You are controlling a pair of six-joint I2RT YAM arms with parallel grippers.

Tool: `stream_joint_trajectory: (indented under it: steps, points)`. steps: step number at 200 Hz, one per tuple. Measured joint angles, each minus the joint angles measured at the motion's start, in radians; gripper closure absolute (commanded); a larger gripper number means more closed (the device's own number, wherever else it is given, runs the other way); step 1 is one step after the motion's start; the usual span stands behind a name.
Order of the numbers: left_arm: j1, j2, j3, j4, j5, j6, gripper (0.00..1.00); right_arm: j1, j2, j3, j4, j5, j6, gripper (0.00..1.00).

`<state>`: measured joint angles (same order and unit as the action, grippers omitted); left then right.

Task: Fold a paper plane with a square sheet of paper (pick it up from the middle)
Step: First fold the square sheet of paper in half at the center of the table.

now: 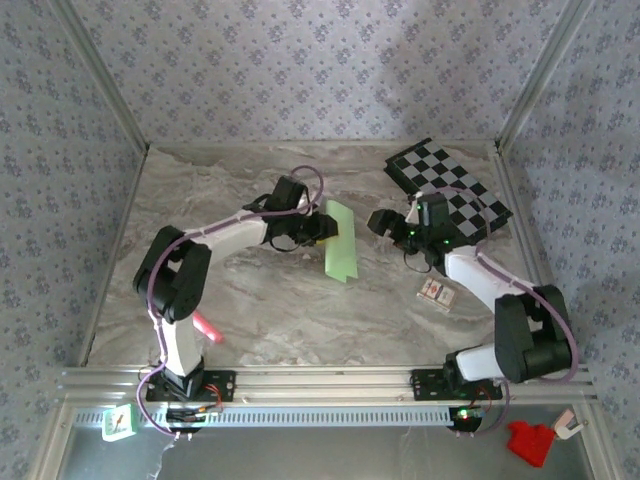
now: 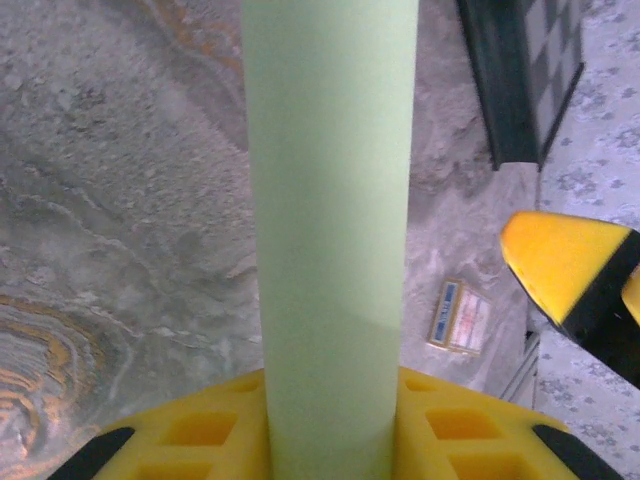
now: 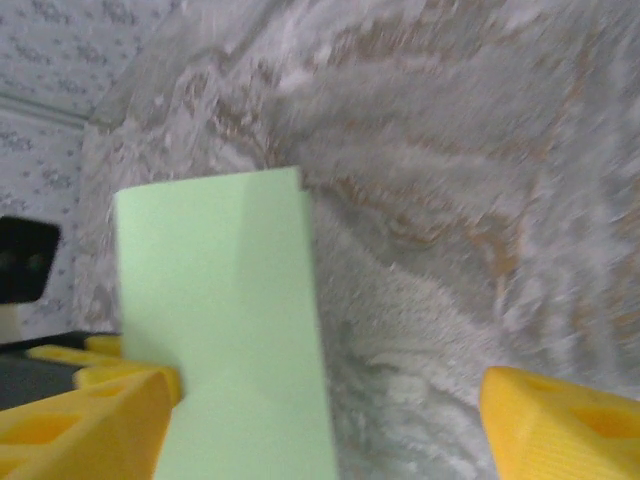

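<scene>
From above, we see the sheet of paper (image 1: 341, 245) as 1 narrow pale green strip, left of the chequered board (image 1: 450, 190). Its long axis runs from the far side toward the arm bases, and the near end leans a little toward the board's side. The left gripper (image 1: 318, 228) sits at the strip's edge on the side away from the board. The right gripper (image 1: 383, 222) is between the strip and the board. A small card (image 1: 436, 293) lies on the table (image 1: 280, 310) just nearer than the board, and a pink marker (image 1: 207, 328) lies well to the board's left.

In the left wrist view, the sheet of paper (image 2: 330, 200) runs straight away from the camera, with the chequered board (image 2: 520, 80) up to its right. The left gripper (image 2: 450, 340) is mostly closed: the strip runs between its 2 yellow fingers, and the yellow tip at the right is the right gripper's.

In the right wrist view, the sheet of paper (image 3: 220, 320) points up and away, its far end cut square. The right gripper (image 3: 330, 420) is spread wide and grasps nothing. We cannot tell whether 1 finger, just beside the strip, touches it.
</scene>
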<state>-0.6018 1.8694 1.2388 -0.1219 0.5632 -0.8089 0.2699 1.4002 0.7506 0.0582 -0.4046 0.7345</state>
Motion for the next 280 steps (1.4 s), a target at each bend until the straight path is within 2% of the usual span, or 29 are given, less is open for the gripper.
stream_joint_trajectory:
  steps: [25, 64, 110, 168, 204, 251, 280]
  points:
    - [0.001, 0.040, -0.020, 0.008, -0.004, -0.003, 0.72, 0.056, 0.074, 0.014, 0.000, -0.038, -0.006, 0.36]
    - [0.005, 0.073, -0.027, -0.003, -0.030, 0.027, 0.74, 0.133, 0.204, 0.087, -0.010, -0.067, -0.018, 0.63]
    - [0.006, 0.084, -0.032, -0.039, -0.064, 0.074, 0.76, 0.177, 0.300, 0.134, -0.040, -0.049, -0.018, 0.81]
    - [0.006, 0.112, -0.032, -0.056, -0.081, 0.094, 0.76, 0.199, 0.395, 0.204, -0.096, -0.048, -0.024, 0.84]
    - [0.006, 0.117, -0.032, -0.069, -0.087, 0.101, 0.73, 0.219, 0.444, 0.243, -0.156, -0.034, -0.029, 0.85]
    - [0.006, 0.116, -0.020, -0.086, -0.097, 0.102, 0.64, 0.235, 0.469, 0.287, -0.217, -0.004, -0.028, 0.85]
    - [0.005, 0.098, -0.010, -0.138, -0.145, 0.107, 0.54, 0.237, 0.473, 0.296, -0.232, 0.005, -0.017, 0.84]
